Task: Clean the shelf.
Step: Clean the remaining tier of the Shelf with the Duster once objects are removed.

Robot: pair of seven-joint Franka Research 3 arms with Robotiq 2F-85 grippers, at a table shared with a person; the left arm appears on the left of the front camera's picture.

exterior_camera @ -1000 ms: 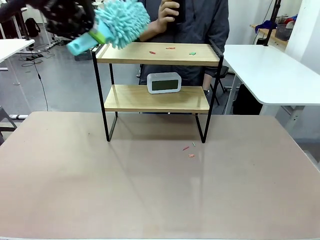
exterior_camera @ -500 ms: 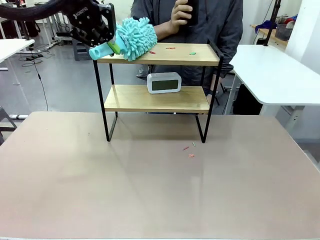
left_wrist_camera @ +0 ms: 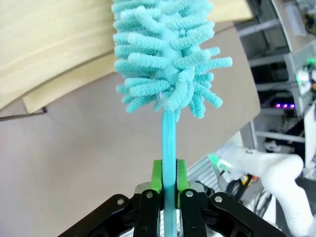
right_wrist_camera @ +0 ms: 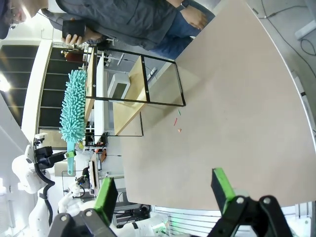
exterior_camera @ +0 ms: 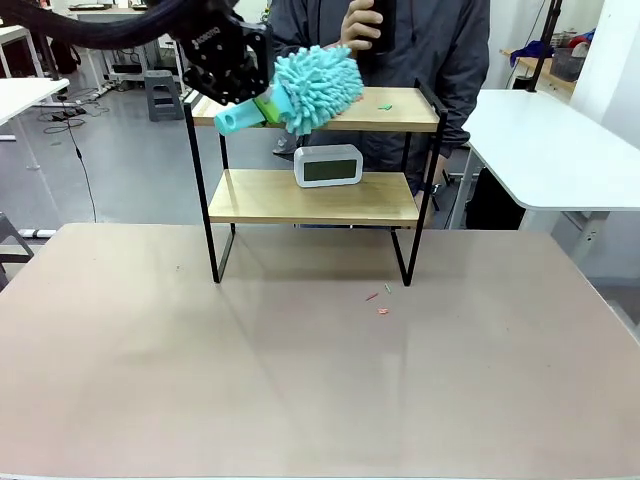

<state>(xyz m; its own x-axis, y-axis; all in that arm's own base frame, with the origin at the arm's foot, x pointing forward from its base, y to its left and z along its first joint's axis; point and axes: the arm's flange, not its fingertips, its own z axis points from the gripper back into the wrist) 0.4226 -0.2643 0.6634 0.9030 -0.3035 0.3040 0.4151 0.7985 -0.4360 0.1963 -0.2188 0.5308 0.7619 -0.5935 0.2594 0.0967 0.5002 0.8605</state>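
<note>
Left wrist view: the left gripper (left_wrist_camera: 168, 178) has its green pads (left_wrist_camera: 157, 174) squeezed tight on the thin handle (left_wrist_camera: 169, 133) of a fluffy turquoise duster (left_wrist_camera: 165, 59), whose head points away from the wrist over pale wood. In the front view the arm comes in high from the left, and the head of the duster lies across the middle of the top board (exterior_camera: 395, 112) of the shelf (exterior_camera: 213, 200).

The step in hand looks like the sweep of the top board. A small green scrap (exterior_camera: 384, 105) lies on it to the right of the head, so the next move probably calls for dragging the head rightward with light downward pressure. It should stop short of the black upright at the right end, and stay clear of the person (exterior_camera: 425, 45) standing just beyond.

The shelf stands at the far side of the table (exterior_camera: 300, 390), about midway across. It has two light wooden boards in a thin black frame on legs. The lower board (exterior_camera: 260, 195) holds a white clock (exterior_camera: 327, 165) near its middle and otherwise looks bare. A few small red and green bits (exterior_camera: 380, 302) lie on the table just near the right front leg.

In the right wrist view, the right gripper (right_wrist_camera: 163, 190) is spread wide with nothing between its fingers, well apart from the shelf.
</note>
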